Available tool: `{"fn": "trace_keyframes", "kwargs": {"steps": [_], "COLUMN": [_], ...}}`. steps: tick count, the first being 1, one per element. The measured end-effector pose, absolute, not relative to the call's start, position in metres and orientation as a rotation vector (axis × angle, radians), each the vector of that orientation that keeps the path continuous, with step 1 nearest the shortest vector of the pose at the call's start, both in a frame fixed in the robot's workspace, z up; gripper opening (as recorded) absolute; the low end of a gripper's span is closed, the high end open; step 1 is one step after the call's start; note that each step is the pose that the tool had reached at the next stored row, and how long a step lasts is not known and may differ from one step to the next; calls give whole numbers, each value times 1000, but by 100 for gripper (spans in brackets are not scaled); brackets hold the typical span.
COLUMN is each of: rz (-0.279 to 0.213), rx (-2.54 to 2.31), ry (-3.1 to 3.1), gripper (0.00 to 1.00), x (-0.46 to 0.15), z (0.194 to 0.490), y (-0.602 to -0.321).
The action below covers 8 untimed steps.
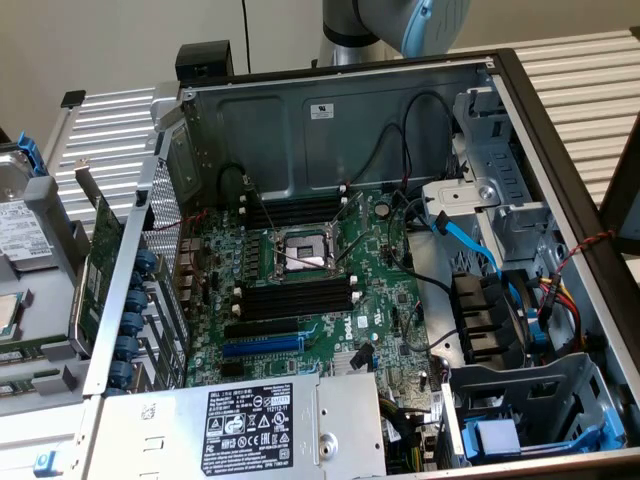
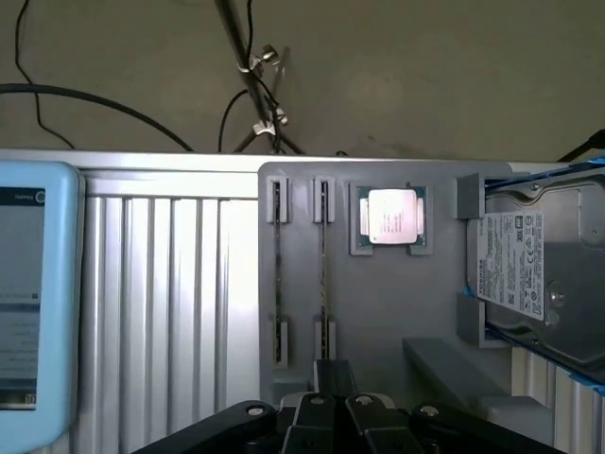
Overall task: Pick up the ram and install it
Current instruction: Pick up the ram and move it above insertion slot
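Observation:
Two ram sticks stand on edge in a grey holder tray [image 2: 378,312]: one ram [image 2: 323,274] and a second ram [image 2: 277,274], both seen as thin edge-on strips. My gripper [image 2: 333,378] hovers over the near end of the tray, roughly in line with the ram closer to the processor chip. Its black fingers are pressed together with nothing between them. In the exterior view the open computer case shows long black memory slots [image 1: 298,296] with white end clips beside the processor socket [image 1: 305,252], and more slots [image 1: 295,212] behind it.
A processor chip [image 2: 390,216] and a hard drive [image 2: 534,270] share the tray. A light-blue tablet-like device [image 2: 28,284] lies beside it on the ribbed table. A green expansion card [image 1: 100,262] leans outside the case wall. Cables and a blue lead [image 1: 468,240] cross the case interior.

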<state>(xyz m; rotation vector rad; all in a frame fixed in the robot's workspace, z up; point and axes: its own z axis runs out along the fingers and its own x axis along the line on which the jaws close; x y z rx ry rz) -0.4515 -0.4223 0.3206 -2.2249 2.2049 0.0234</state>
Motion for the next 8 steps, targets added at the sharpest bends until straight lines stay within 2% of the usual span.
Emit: {"fn": "trace_keyframes", "kwargs": {"steps": [8], "rz": [23], "rx": [-2225], "ry": [2205], "gripper": [11], "x": [-461], "z": [307], "y": [-422]}}
